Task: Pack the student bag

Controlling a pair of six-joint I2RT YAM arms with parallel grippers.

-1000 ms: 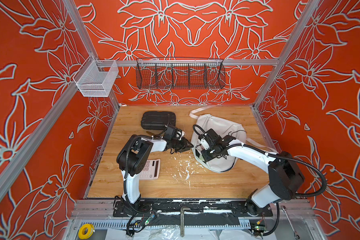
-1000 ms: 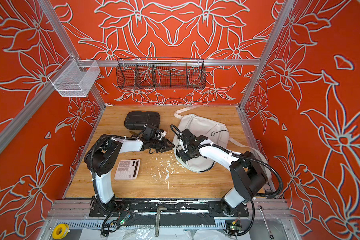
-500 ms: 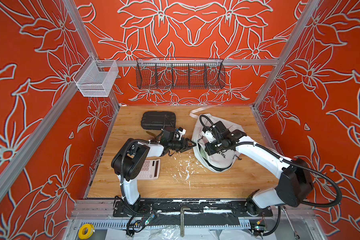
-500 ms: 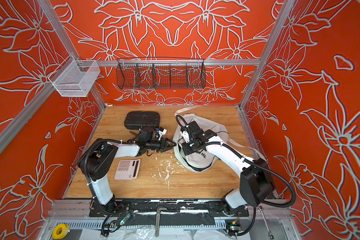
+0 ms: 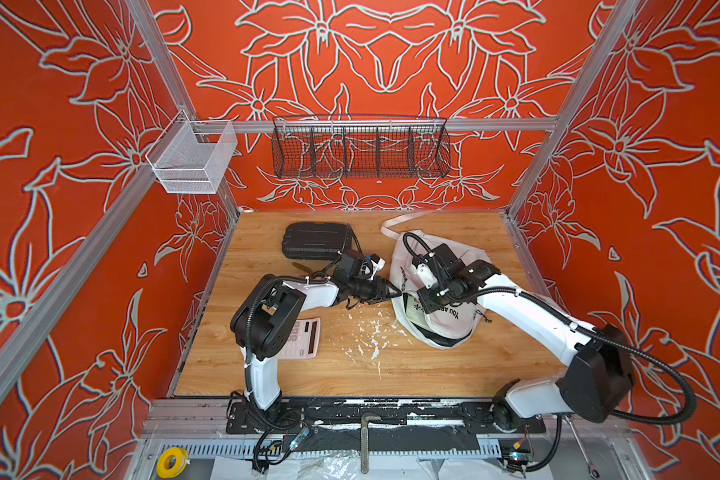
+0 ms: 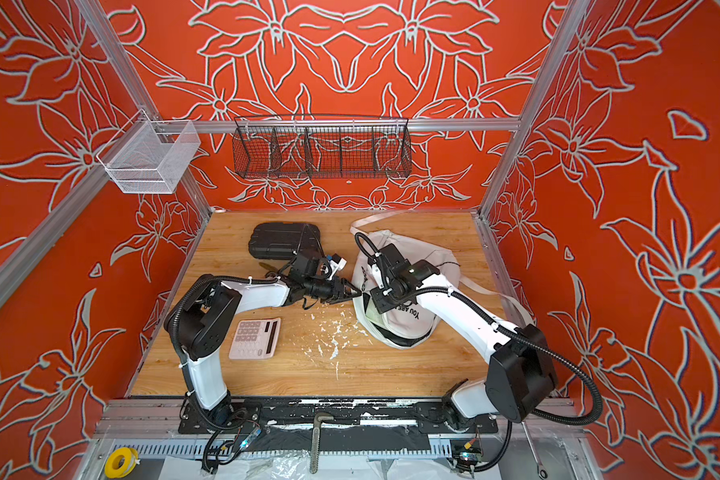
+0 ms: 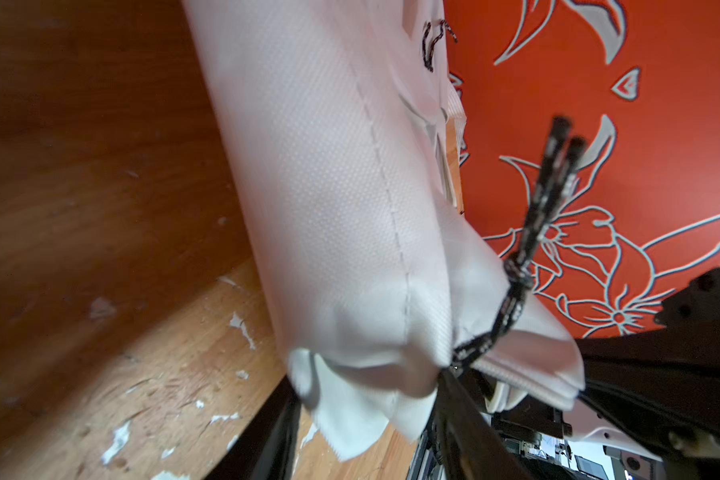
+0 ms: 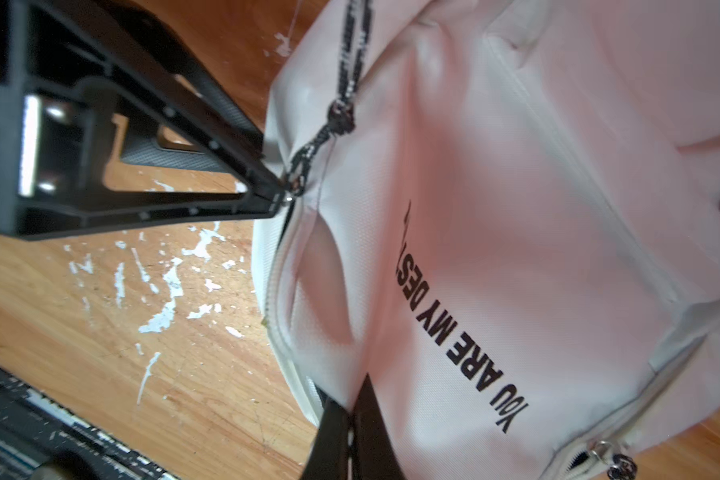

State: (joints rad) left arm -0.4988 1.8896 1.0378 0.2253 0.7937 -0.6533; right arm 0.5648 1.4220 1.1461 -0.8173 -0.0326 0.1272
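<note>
on the left wall we see a white basket (image 5: 192,162), and a black basket (image 5: 360,145) hangs on the back wall. on the worktop (image 5: 391,374), far left, a calculator (image 6: 253,338) lies flat beside the left arm's elbow, which covers part of it in a top view. behind it, near the back edge, lies a black case (image 5: 314,245), closed. the left arm reaches rightward past the case, and the left tool (image 6: 356,292) meets the left edge of the bag (image 5: 449,328). in the left wrist view its fingers (image 7: 466,424) have a bunched corner of white fabric between them, and a black cord (image 7: 531,224) with a knot runs out from that spot; in the right wrist view the fabric is drawn to a point at the tips, so we read this tool as clamped on the bag's corner at the cord's root. white flecks (image 5: 371,336) scatter the wood in front of that tool. the bag sits on the right half of the worktop, just right of the case and apart from it, print (image 8: 454,332) up, reading "you are my destiny". a strap (image 5: 404,218) trails from it toward the back wall. the right arm crosses over the bag from the right, and the right tool (image 8: 351,415) has its fingers together, pinching the bag's fabric near the print.
</note>
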